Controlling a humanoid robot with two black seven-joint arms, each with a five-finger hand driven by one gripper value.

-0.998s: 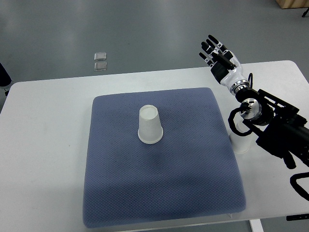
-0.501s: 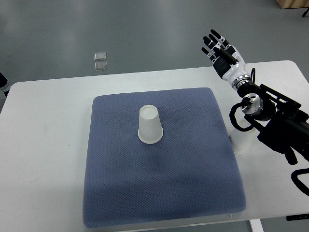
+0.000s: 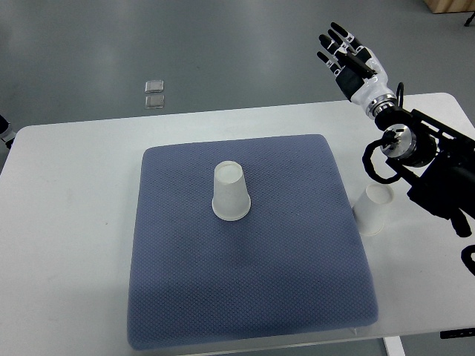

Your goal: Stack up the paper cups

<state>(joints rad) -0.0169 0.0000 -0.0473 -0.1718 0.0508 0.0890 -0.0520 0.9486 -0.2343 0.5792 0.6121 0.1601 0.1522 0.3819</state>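
Note:
One white paper cup (image 3: 231, 192) stands upside down near the middle of the blue-grey mat (image 3: 252, 297). A second white paper cup (image 3: 372, 209) stands upside down on the white table (image 3: 67, 222), just off the mat's right edge. My right hand (image 3: 347, 55) is raised past the table's far edge at the upper right, fingers spread and holding nothing. It is well above and behind the second cup. Its black forearm (image 3: 438, 170) comes in from the right edge. A bit of the left arm shows at the left edge.
Two small clear packets (image 3: 154, 93) lie on the grey floor beyond the table's far edge. A tan box corner (image 3: 449, 6) shows at the top right.
My right hand and forearm have risen and shifted right and away, uncovering the second cup beside the mat. Both cups stayed where they were.

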